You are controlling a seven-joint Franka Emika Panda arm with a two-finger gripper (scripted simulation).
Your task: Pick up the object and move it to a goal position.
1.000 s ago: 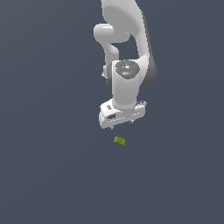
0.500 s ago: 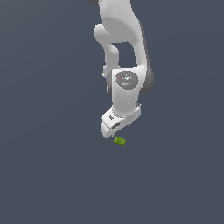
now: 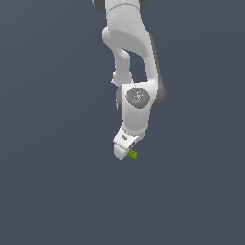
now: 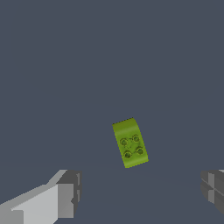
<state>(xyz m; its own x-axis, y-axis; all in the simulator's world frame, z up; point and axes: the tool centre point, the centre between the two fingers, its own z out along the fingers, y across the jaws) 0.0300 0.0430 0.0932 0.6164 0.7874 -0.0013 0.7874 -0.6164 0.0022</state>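
Hovering over the object [image 4: 130, 142], your gripper [image 4: 140, 192] had jaws spread wide — you needed to square up with that skewed block before dropping.

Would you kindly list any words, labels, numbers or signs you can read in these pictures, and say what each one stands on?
There is no readable text.
Green block: only four round studs on one face, no letters or numbers.
Hand: plain white and grey fingers, no label.
Arm: a grey round cap with faint marks, too blurred to read.
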